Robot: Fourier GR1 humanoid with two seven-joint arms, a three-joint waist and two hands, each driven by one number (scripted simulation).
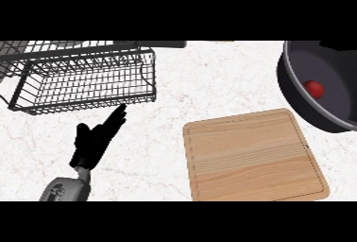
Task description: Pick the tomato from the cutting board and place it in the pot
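The tomato (314, 88) is small, round and bright red, and it lies inside the pot (296, 82), on the dark floor near the pot's left inner wall. The pot is wide and dark grey with a thick rim, standing at the right edge of the bench and partly cut off by the view. The cutting board (251, 156) is light wood, rectangular with rounded corners, flat, just below-left of the pot.
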